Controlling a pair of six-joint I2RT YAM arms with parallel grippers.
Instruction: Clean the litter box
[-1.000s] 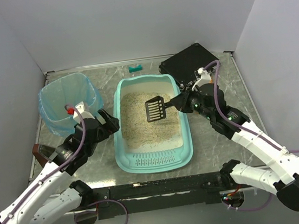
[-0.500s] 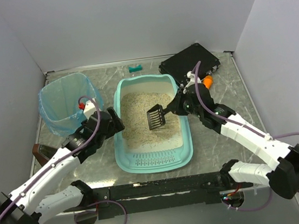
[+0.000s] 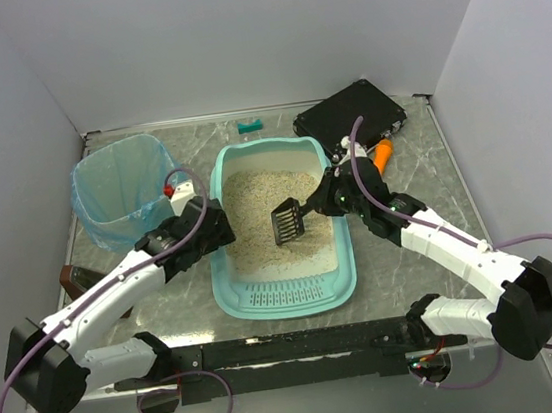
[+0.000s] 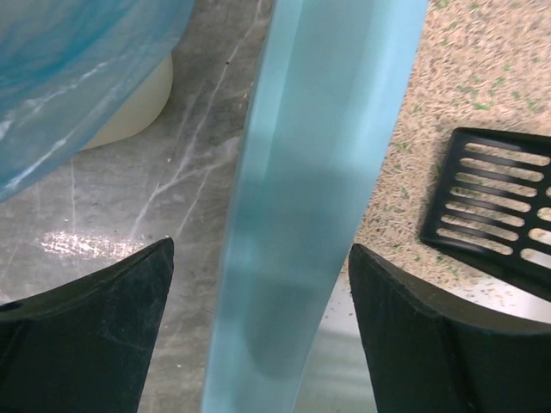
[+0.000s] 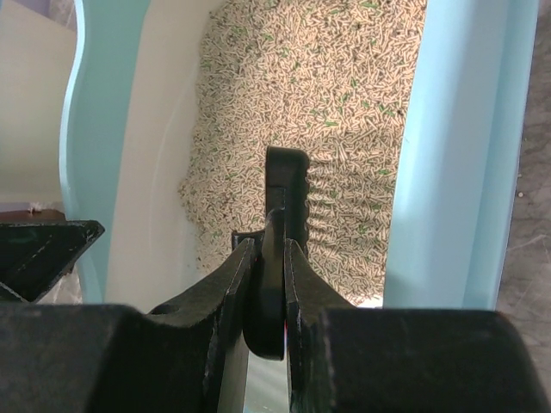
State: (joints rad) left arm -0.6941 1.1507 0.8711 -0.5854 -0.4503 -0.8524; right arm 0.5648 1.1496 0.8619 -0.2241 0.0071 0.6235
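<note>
The teal litter box (image 3: 223,258) sits mid-table with beige litter (image 3: 256,204) inside. My left gripper (image 3: 214,230) is open and straddles the box's left rim (image 4: 318,172). One finger is outside over the table, the other over the inside, and neither touches the rim. My right gripper (image 3: 329,200) is shut on the handle of a black slotted scoop (image 3: 288,220). The scoop's head hangs low over the litter near the box's middle. In the right wrist view the scoop (image 5: 288,185) stands edge-on between my fingers (image 5: 269,245).
A white bin lined with a blue bag (image 3: 123,190) stands left of the box, close behind my left arm. A black case (image 3: 348,115) lies at the back right, with an orange item (image 3: 383,156) beside it. A small teal piece (image 3: 250,126) lies at the back.
My left gripper has come down at the box's left rim, its jaws narrowing a little. My right gripper has brought the scoop down and slightly nearer over the litter.
</note>
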